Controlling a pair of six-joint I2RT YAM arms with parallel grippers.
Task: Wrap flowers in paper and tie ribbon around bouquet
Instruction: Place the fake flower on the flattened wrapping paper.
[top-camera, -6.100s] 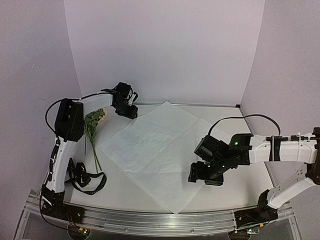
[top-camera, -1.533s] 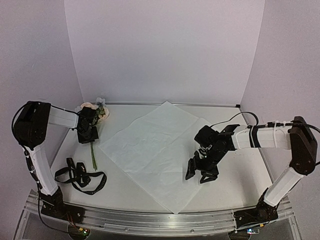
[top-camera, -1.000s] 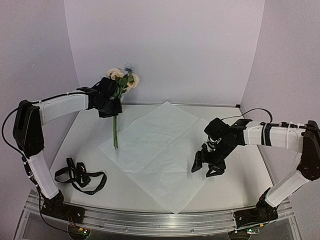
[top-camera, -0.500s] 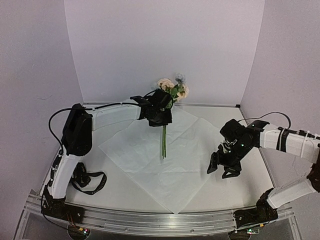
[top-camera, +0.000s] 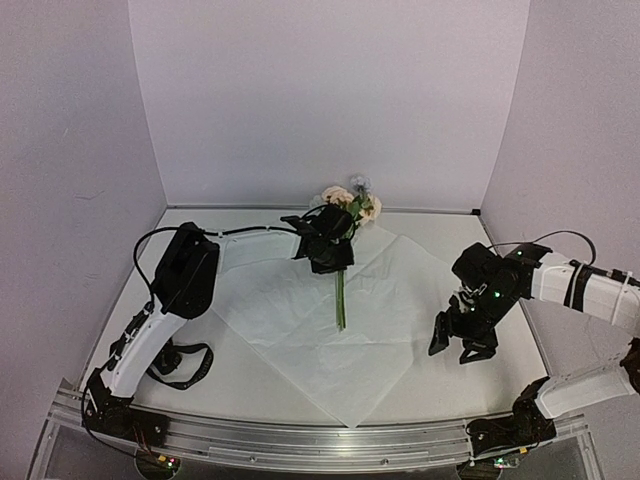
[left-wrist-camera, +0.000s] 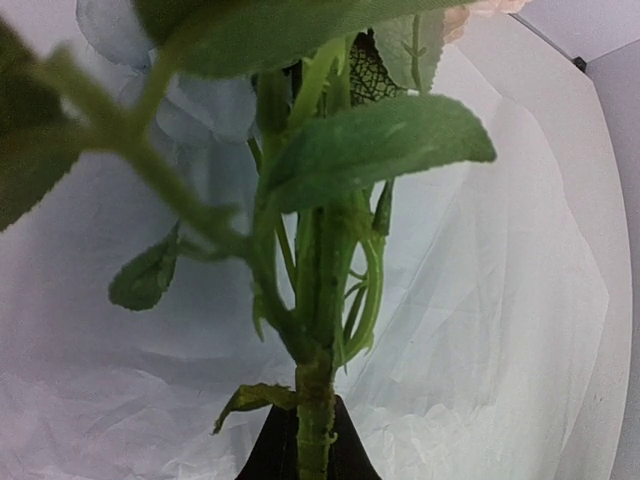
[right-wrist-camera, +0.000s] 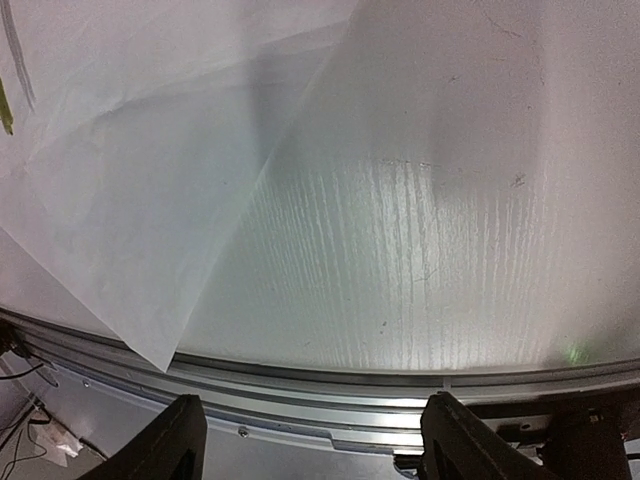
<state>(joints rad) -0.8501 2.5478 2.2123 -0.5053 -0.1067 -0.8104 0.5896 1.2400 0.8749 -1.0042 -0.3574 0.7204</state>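
My left gripper (top-camera: 330, 252) is shut on the flowers (top-camera: 350, 203) and holds them roughly flat above the white paper (top-camera: 290, 300). The peach and pale blue blooms point to the back and the green stem (top-camera: 341, 305) points to the front. In the left wrist view the stem (left-wrist-camera: 315, 425) runs from between my dark fingers (left-wrist-camera: 268, 462), with leaves (left-wrist-camera: 380, 140) filling the frame. My right gripper (top-camera: 462, 338) is open and empty, low over the bare table just right of the paper. The black ribbon (top-camera: 185, 360) lies coiled at front left. No wrapped bouquet is in view.
The right wrist view looks down at the paper's front corner (right-wrist-camera: 150, 330), the white table (right-wrist-camera: 430, 220) and the metal front rail (right-wrist-camera: 300, 385) between my fingertips (right-wrist-camera: 175, 440). Pale walls close in the back and sides.
My left arm has carried the flowers rightward from the back left and now holds them over the middle of the paper. My right gripper has moved right, off the sheet.
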